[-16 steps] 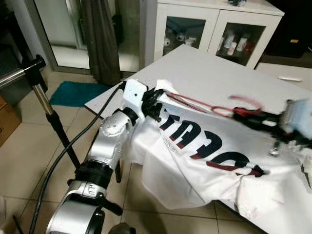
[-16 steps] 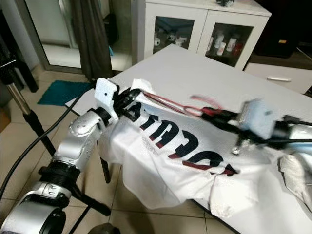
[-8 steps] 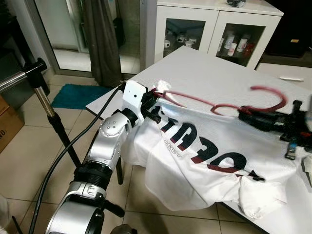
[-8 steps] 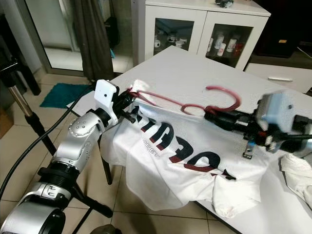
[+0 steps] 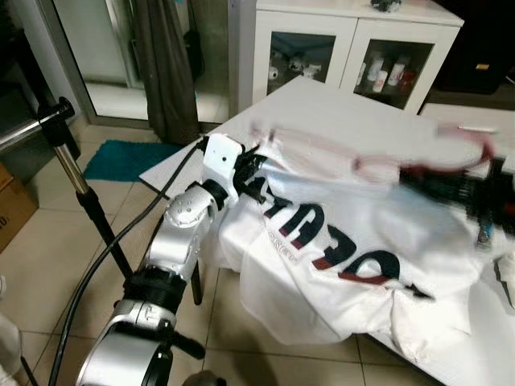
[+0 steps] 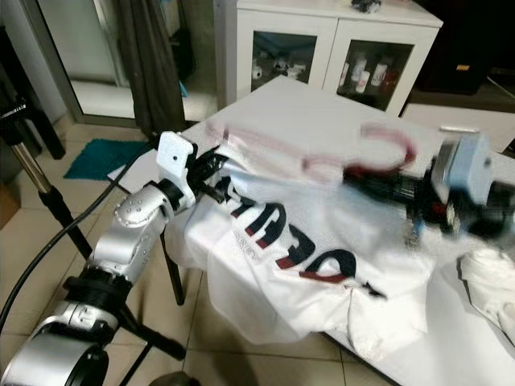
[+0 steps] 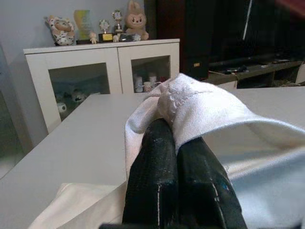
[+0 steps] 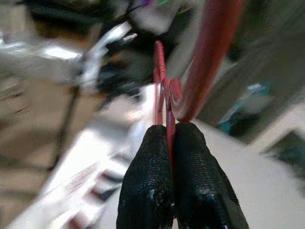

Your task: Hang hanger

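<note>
Red hanger (image 6: 386, 153) rises blurred since half a second ago, already held above the tabletop (image 5: 362, 121). Right tool (image 8: 170, 143) pinches the hanger; left tool (image 7: 174, 138) pinches white shirt (image 5: 338, 249). Hanging not yet done.

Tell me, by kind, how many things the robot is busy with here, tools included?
Red hanger: 1
White shirt with lettering: 1
Tools, left tool and right tool, each pinched shut: 2
Total: 4

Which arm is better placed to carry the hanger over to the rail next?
Right. The right gripper is shut on the red hanger just below its hook, so it steers it. The left gripper only pinches the shirt, though it is nearer the rail.
</note>
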Robot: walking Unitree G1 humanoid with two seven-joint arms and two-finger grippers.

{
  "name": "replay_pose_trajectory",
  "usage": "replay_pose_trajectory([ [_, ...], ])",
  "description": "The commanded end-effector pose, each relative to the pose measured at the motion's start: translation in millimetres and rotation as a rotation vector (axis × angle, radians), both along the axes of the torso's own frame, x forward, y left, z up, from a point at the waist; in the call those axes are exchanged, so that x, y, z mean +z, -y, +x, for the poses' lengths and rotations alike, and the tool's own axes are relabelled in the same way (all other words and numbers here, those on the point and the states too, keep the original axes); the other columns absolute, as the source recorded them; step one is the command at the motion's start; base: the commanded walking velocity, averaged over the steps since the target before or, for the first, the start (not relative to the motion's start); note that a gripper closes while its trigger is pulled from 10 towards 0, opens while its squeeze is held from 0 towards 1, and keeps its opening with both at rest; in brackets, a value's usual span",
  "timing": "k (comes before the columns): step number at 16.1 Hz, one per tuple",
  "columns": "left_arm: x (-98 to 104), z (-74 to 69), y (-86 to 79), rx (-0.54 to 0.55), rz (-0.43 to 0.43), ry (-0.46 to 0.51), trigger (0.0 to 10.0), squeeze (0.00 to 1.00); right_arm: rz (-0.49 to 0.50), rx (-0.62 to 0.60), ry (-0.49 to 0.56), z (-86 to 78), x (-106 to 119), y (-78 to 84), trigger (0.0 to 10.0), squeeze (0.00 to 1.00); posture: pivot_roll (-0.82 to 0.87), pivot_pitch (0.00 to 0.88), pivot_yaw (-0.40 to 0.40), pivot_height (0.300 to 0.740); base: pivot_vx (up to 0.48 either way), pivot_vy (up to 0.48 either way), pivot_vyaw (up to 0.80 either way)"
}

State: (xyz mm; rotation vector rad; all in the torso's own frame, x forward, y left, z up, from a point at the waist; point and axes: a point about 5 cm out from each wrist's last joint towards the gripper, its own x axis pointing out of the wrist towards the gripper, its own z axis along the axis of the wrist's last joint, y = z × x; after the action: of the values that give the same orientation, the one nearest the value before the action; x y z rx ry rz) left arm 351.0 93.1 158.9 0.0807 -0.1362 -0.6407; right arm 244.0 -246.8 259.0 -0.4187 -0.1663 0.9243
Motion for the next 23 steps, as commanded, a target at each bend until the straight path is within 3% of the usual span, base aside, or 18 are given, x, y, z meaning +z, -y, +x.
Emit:
replay_pose_trajectory([
  [1, 4, -1.2, 2.9, -0.010, -0.004, 0.018, 0.0, 0.00, -0.002, -0.072, 0.035, 7.5, -1, 3.6, 0.0, 0.00, 0.04, 0.000, 0.000, 0.723, 0.000, 0.000, 0.00],
  [6, 4, -3.6, 6.7, -0.017, -0.008, 0.023, 0.0, 0.00, 0.107, -0.198, 0.105, 30.4, -4, -8.8, 0.0, 0.00, 0.04, 0.000, -0.001, 0.723, 0.000, 0.000, 0.00],
  [8, 4, -4.5, 10.1, -0.020, -0.013, 0.024, 0.0, 0.00, 0.228, -0.279, 0.139, 48.7, -3, -27.6, 0.0, 0.00, 0.04, 0.000, -0.004, 0.723, 0.000, 0.000, 0.00],
  [12, 4, -5.4, 12.6, -0.021, -0.015, 0.030, 0.0, 0.00, 0.284, -0.285, 0.119, 60.0, -10, -50.8, 0.0, 0.00, 0.04, 0.000, -0.010, 0.723, 0.000, 0.000, 0.00],
  [14, 3, -5.8, 12.7, -0.014, -0.016, 0.031, 0.0, 0.00, 0.348, -0.353, 0.130, 72.2, -9, -58.5, 0.0, 0.00, 0.04, 0.000, -0.014, 0.723, 0.000, 0.000, 0.00],
  [18, 2, -7.1, 15.7, -0.008, -0.027, 0.028, 0.0, 0.00, 0.458, -0.525, 0.201, 97.1, 6, -62.3, 0.0, 0.00, 0.05, 0.000, -0.021, 0.723, 0.000, 0.000, 0.00],
  [23, 1, -8.8, 17.4, -0.004, -0.027, 0.031, 0.0, 0.00, 0.516, -0.561, 0.251, 109.1, 25, -61.8, 0.0, 0.00, 0.05, 0.000, -0.030, 0.723, 0.000, 0.000, 0.00],
])
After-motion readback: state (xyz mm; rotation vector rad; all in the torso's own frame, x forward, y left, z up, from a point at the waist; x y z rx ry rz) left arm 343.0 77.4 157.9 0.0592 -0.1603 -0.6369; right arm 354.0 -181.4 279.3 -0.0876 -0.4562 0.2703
